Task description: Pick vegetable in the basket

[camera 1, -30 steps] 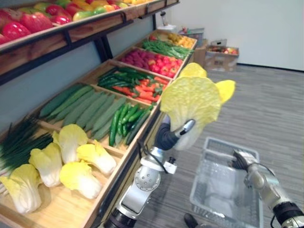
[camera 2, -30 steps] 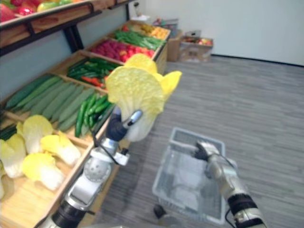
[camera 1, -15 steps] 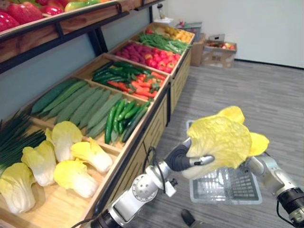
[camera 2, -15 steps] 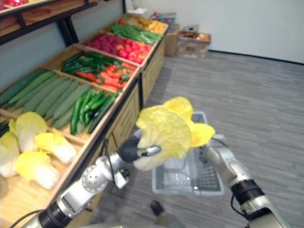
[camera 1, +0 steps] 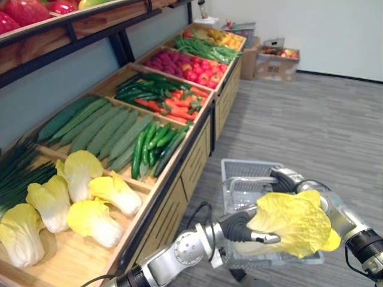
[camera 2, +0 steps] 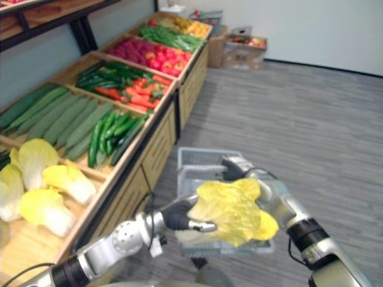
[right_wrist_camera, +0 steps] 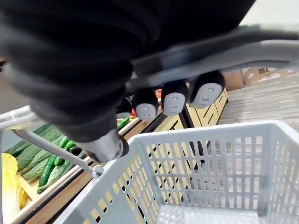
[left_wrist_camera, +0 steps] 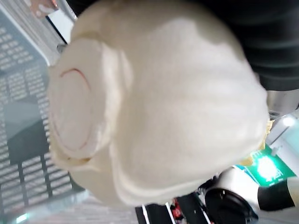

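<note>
A cabbage (camera 1: 294,223) with yellow leaves and a white base (left_wrist_camera: 154,107) is held in my left hand (camera 1: 238,225), whose fingers are curled round its stalk end. It hangs over the near end of a grey plastic basket (camera 1: 244,173), well above the rim. My right hand (camera 1: 288,179) is shut on the basket's metal handle (right_wrist_camera: 210,56), with the fingertips (right_wrist_camera: 173,101) wrapped round the bar. The inside of the basket (right_wrist_camera: 210,158) shows nothing lying in it.
On my left runs a wooden produce stand (camera 1: 179,173) with more cabbages (camera 1: 90,197), cucumbers (camera 1: 102,131), green peppers (camera 1: 152,146), carrots (camera 1: 176,110) and red vegetables (camera 1: 185,66). Cardboard boxes (camera 1: 275,60) stand by the far wall. Grey floor stretches to the right.
My left hand has brought the cabbage down a little, to well above the basket. The view has shifted, and the basket now sits closer under the cabbage.
</note>
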Available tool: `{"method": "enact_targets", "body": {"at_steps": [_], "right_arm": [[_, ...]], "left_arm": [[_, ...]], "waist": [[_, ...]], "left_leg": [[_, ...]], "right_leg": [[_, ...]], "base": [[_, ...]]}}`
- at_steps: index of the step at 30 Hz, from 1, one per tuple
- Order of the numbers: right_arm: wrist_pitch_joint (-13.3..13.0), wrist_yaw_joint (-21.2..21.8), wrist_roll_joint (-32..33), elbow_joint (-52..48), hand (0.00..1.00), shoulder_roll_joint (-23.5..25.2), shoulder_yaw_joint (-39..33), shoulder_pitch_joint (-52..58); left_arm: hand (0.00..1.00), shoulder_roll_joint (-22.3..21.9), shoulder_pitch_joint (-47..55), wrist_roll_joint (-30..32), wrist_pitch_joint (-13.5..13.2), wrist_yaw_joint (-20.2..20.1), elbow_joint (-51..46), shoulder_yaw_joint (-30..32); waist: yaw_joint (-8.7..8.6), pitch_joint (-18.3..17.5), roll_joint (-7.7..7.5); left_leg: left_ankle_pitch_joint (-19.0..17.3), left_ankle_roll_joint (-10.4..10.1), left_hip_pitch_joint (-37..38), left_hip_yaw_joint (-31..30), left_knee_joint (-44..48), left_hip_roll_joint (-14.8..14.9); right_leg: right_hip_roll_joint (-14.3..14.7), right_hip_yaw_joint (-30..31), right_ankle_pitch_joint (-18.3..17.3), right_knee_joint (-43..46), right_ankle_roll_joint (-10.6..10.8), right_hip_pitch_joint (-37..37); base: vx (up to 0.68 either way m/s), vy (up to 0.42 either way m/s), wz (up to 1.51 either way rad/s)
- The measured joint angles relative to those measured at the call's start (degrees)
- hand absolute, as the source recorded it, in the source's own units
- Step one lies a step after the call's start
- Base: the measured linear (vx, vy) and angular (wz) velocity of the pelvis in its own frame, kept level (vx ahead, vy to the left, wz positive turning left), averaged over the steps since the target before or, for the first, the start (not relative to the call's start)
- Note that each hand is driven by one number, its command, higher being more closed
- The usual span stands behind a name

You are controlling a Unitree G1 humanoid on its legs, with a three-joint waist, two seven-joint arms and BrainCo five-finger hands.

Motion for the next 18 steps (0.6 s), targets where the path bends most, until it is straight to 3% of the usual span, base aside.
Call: {"method": "enact_targets", "body": {"at_steps": [8, 18], "right_arm": [[0.35, -0.02, 1.95, 0.00, 1.00, 3.34, -0.03, -2.64], [0.88, 0.73, 4.69, -0.51, 1.00, 8.69, 0.56, -3.62]], "left_arm": [[1.00, -0.89, -2.25, 5.70, -0.39, -0.95, 7.72, -4.94], [1.00, -11.91, -7.01, 18.38, -0.90, 2.00, 28.36, -3.36]], "waist": [[-0.45, -0.01, 0.01], [-2.75, -0.01, 0.00]], "left_leg": [[-0.07, 0.11, -0.39, 0.23, 0.05, 0.05], [-0.23, 0.45, -0.30, 0.55, -0.15, 0.01]], "right_leg": [[-0.05, 0.03, 0.21, -0.10, 0.07, -0.46], [-0.07, 0.38, 0.21, -0.93, 0.08, -0.48]], "base": [[0.02, 0.060, 0.00], [0.01, 0.041, -0.01]]}}
